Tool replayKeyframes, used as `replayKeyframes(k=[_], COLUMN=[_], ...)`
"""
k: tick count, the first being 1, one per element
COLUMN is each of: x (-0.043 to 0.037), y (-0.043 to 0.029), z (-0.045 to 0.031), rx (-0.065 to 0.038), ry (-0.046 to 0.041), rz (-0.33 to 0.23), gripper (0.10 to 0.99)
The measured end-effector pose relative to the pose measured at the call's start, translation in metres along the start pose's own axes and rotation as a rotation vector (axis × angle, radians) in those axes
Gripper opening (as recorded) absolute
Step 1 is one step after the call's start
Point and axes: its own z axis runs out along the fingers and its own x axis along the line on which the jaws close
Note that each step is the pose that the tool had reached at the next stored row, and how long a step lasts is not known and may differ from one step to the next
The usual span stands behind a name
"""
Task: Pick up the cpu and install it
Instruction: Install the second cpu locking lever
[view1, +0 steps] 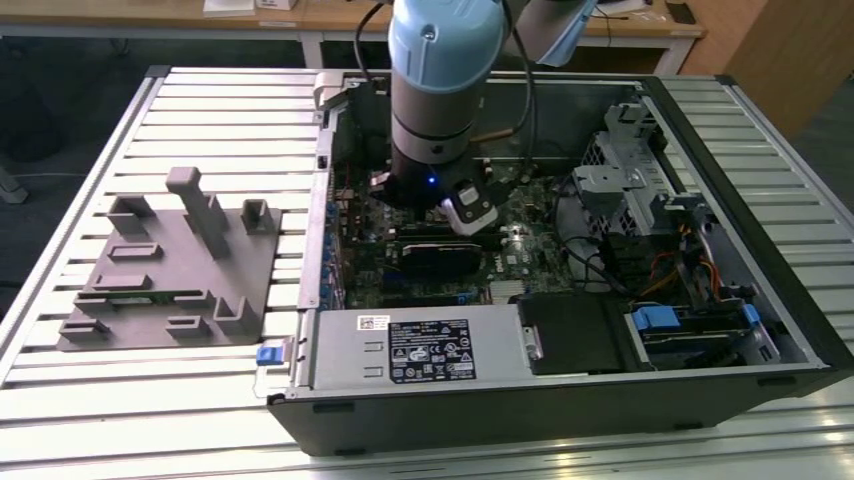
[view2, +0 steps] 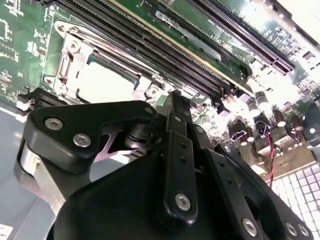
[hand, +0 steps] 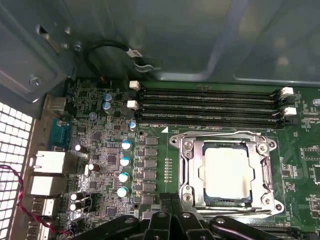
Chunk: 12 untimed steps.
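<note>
Silvery-white square cpu (hand: 226, 171) seated inside metal-rimmed socket frame (hand: 187, 172); black memory slots (hand: 207, 105) alongside. Black gripper (hand: 167, 216) just beside frame, empty, fingers narrow together.

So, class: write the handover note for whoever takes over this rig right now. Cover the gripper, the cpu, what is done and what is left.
Gripper: inside the open computer case, low over the motherboard, right beside the socket frame. Whether the jaws are open or shut cannot be told; nothing shows between them.
Cpu: lying flat inside the socket frame, silvery top up, seen in both wrist views.
Done: cpu appears placed in the socket.
Left: the frame looks shut, but confirm seating and latching.
Grey fixture: on the table at the exterior view's left.
</note>
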Motion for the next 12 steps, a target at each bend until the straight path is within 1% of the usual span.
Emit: replayKeyframes(k=[4, 12], x=[0.0000, -0.0001], y=[0.0014, 0.0041], z=[-0.0046, -0.0134], rx=[-0.001, -0.006], ry=[0.0000, -0.0002], rz=[0.000, 0.000], gripper=[0.106, 0.106])
